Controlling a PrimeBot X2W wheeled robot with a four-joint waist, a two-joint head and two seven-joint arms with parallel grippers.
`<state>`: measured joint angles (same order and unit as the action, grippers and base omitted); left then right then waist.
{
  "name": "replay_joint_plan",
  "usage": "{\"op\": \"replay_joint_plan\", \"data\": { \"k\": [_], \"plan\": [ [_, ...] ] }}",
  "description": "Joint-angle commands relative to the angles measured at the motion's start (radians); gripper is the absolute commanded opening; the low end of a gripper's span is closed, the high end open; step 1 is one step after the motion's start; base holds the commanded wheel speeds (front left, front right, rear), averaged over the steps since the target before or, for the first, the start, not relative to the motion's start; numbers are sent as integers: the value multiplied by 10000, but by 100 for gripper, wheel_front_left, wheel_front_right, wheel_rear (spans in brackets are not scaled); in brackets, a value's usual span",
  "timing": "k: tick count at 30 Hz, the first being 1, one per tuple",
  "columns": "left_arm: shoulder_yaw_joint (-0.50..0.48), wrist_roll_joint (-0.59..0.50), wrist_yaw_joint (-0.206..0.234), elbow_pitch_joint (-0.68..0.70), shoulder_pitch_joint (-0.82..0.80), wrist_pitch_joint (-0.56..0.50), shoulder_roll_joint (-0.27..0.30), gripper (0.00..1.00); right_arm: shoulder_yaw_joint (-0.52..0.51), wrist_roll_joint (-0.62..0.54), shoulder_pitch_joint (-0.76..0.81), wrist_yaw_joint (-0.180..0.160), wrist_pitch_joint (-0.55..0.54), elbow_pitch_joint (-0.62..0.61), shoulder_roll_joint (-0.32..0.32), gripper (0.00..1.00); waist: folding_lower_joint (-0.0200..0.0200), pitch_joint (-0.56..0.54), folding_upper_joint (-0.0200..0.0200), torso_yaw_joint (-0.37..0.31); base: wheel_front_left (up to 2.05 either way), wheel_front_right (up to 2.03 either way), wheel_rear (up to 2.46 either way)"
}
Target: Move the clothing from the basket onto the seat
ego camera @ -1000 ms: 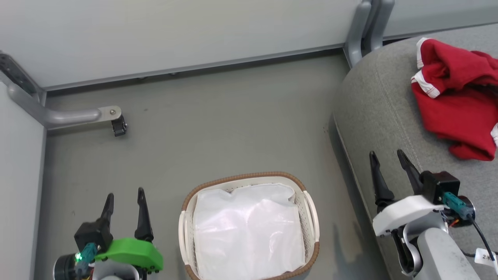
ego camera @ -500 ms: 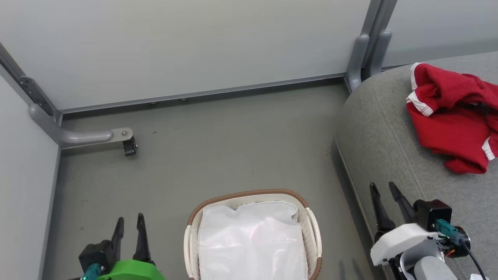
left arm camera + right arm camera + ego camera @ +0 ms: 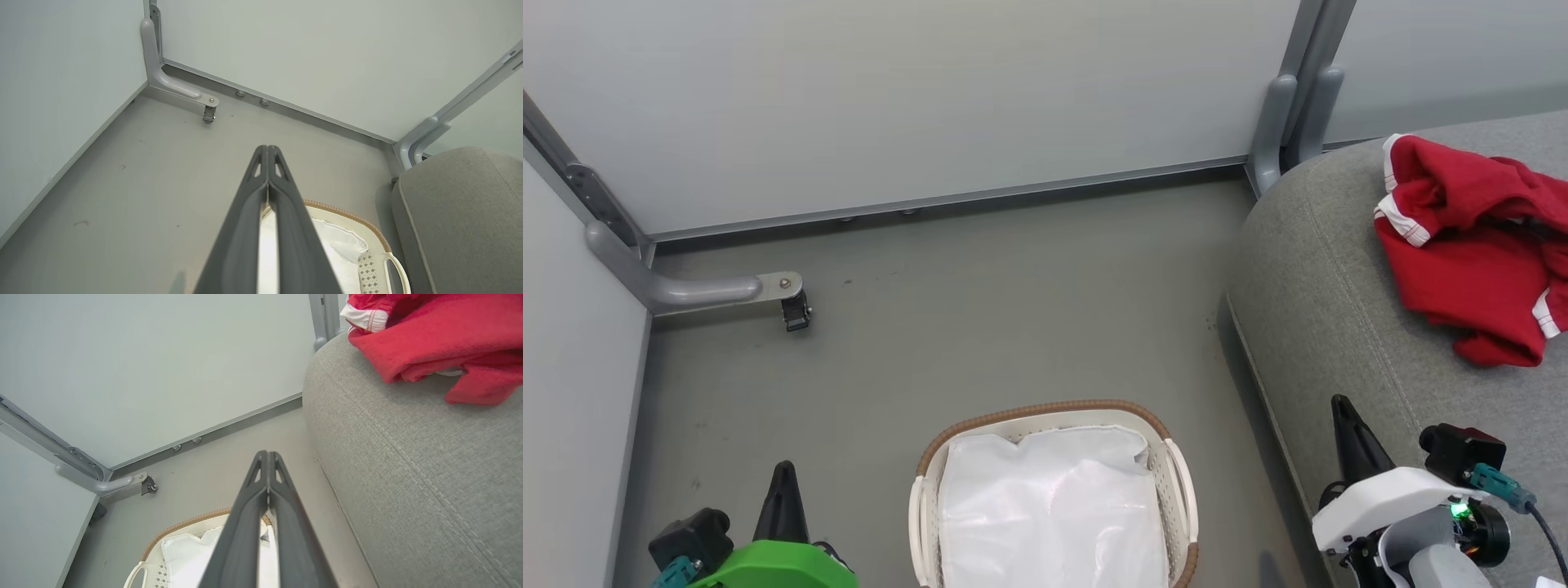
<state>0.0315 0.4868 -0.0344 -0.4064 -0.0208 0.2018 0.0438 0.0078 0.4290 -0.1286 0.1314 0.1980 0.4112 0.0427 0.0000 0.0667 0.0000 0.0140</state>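
Note:
Red clothing (image 3: pixel 1474 245) with white trim lies bunched on the grey seat (image 3: pixel 1339 286) at the right; it also shows on the seat (image 3: pixel 408 457) as clothing (image 3: pixel 429 339) in the right wrist view. The white basket (image 3: pixel 1176 482) with a brown rim sits on the floor at bottom centre, holding a plain white sheet (image 3: pixel 1054 514). My left gripper (image 3: pixel 784 478) hangs shut to the basket's left, with nothing in it. My right gripper (image 3: pixel 1342 408) is shut and empty over the seat's front edge. Both wrist views show the fingers pressed together, left gripper (image 3: pixel 267 149) and right gripper (image 3: pixel 267 454).
Pale panel walls close off the back and left. A grey metal bracket with a caster (image 3: pixel 792 310) stands on the floor at left. A grey post (image 3: pixel 1290 106) rises behind the seat's corner. Grey floor (image 3: pixel 980 310) lies between basket and wall.
Both grippers have closed from wide open to shut. The head camera tilted up early on, shifting the whole picture downward; both grippers sit lower in view.

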Motion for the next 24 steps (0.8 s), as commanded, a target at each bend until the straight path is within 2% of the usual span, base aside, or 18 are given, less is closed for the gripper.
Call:
{"op": "replay_joint_plan", "data": {
  "k": [1,24],
  "plan": [
    [-90,427,-54,216,-195,-104,30,0,-79,464,-59,-2,-94,-227,48,0,0,-9,0,-2,0,0,0],
    [-495,3668,-334,662,-433,-1008,47,0,-414,3864,28,-3,-992,-687,64,0,0,-136,0,-30,0,0,0]
  ]
}}
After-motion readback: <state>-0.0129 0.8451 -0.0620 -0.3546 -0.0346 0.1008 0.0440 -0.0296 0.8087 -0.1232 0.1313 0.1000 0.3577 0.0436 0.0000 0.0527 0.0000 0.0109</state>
